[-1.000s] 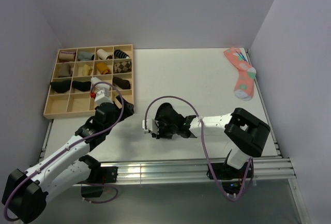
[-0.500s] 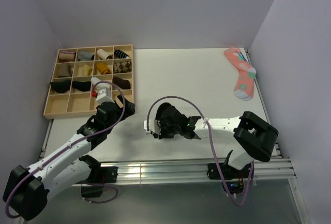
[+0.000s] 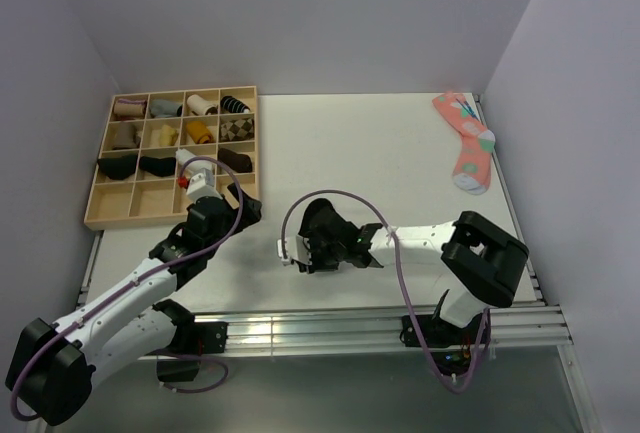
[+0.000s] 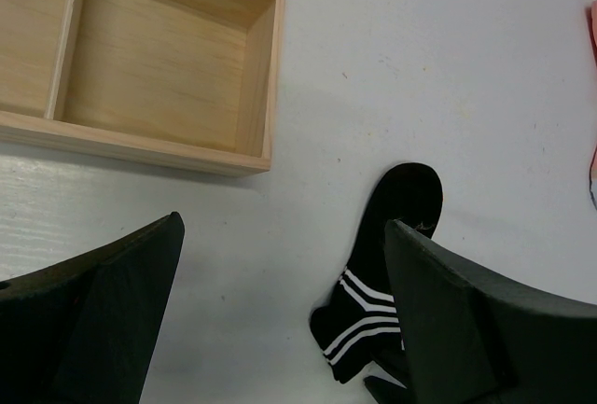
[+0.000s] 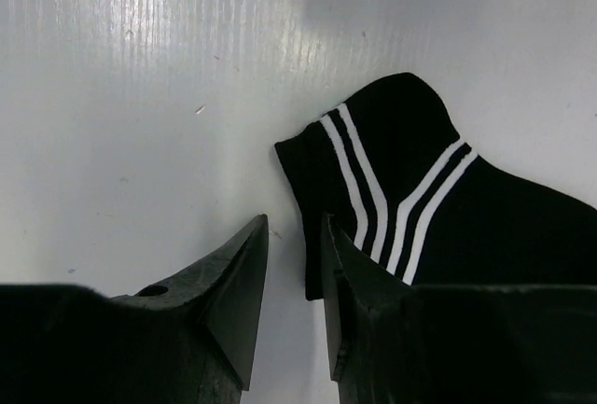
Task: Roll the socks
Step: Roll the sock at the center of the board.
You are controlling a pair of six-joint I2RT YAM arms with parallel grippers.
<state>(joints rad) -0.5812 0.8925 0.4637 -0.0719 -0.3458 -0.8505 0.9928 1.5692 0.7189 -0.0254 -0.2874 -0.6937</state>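
The socks (image 5: 420, 199), black with thin white stripes at the cuff, lie flat on the counter (image 3: 350, 143) close to its near edge, a little left of the middle. The right hand (image 5: 295, 236) is low over them, its two fingers (image 5: 233, 292) drawn close with only a narrow gap. The cuff's edge sits right at that gap, and I cannot tell whether the knit is pinched. Since half a second ago this hand has barely shifted. The right arm's elbow (image 3: 485, 258) has pulled in slightly from the right edge, and the purple cable (image 3: 400, 283) loops differently. The left hand (image 4: 284, 236) is spread wide and holds nothing. It hangs near the tray's front right corner, between the socks and the wooden tray (image 3: 130, 223), and looks unchanged. The tray stays in the far-left corner, and a pink sock (image 3: 470, 143) stays by the far-right corner.
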